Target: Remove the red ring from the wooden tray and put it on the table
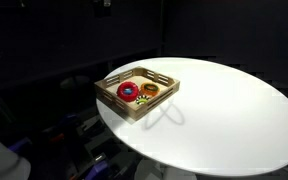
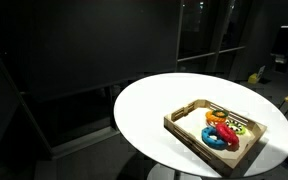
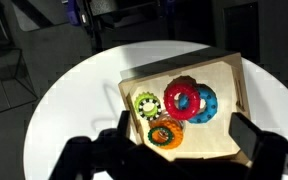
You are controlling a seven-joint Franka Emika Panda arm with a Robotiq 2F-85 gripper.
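Expect the red ring (image 3: 182, 98), lying right of centre in the wrist view inside the wooden tray (image 3: 227, 76) on the white bench (image 3: 74, 95) and overlapping the blue ring (image 3: 208, 103), to feel light and stiff; pinch one bumpy side through the hole with the hand (image 3: 184, 128), spread wide apart.

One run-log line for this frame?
phase: pre-grasp | gripper above wooden tray, jaws open | red ring in tray, ungrasped

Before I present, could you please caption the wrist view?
Hand over wooden tray holding red ring, blue ring, orange ring and green ring; white table.
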